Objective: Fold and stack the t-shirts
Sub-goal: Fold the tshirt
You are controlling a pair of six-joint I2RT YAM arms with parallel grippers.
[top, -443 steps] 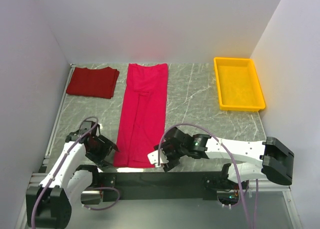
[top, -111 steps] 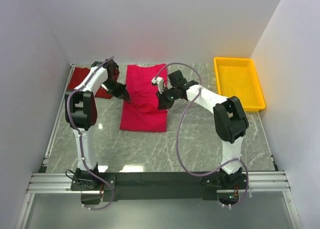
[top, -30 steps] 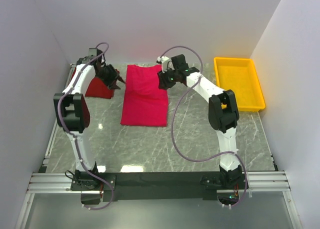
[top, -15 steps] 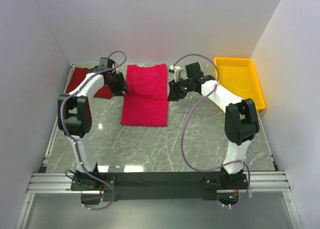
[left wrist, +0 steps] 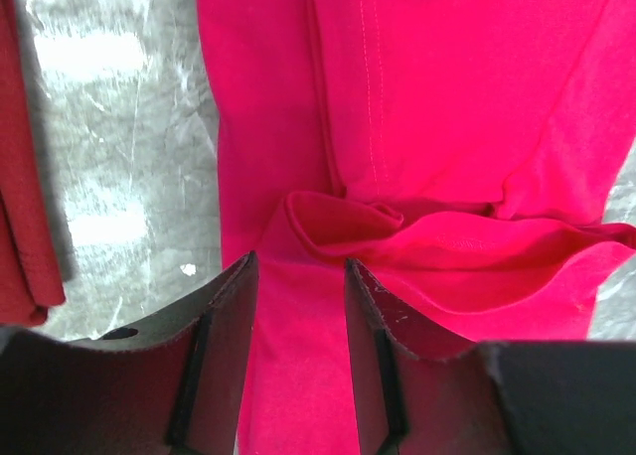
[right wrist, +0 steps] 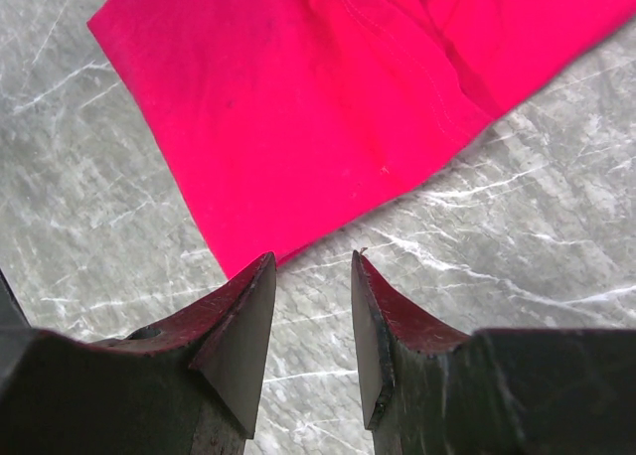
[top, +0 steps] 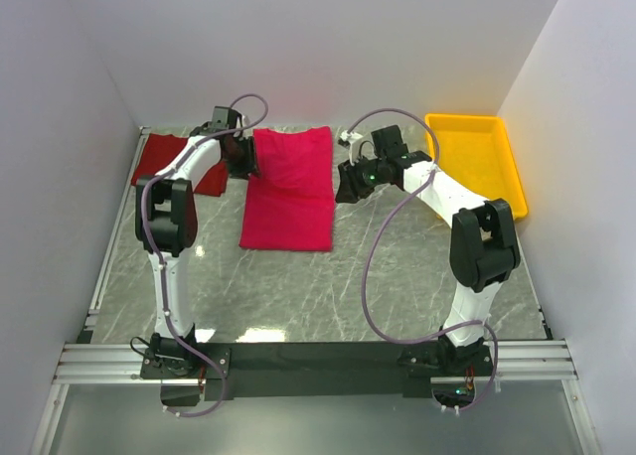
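The crimson-pink t-shirt [top: 289, 189] lies partly folded at the back middle of the table. It also shows in the left wrist view [left wrist: 427, 127] with a rumpled fold across it, and in the right wrist view [right wrist: 298, 97]. The brick red t-shirt [top: 159, 163] lies folded at the back left; its edge shows in the left wrist view [left wrist: 25, 236]. My left gripper [top: 248, 162] is open and empty over the pink shirt's left edge [left wrist: 298, 266]. My right gripper [top: 346, 189] is open and empty over bare table beside the shirt's right edge [right wrist: 313, 261].
A yellow plastic tray [top: 509, 165] stands at the back right. The grey marble table [top: 397, 266] is bounded by white walls at the back and both sides. The arms' cables loop above the table.
Both grippers let go of the pink shirt after folding its near end onto its middle. In the last half second the left gripper moved right onto the shirt's left edge; the right arm barely shifted.
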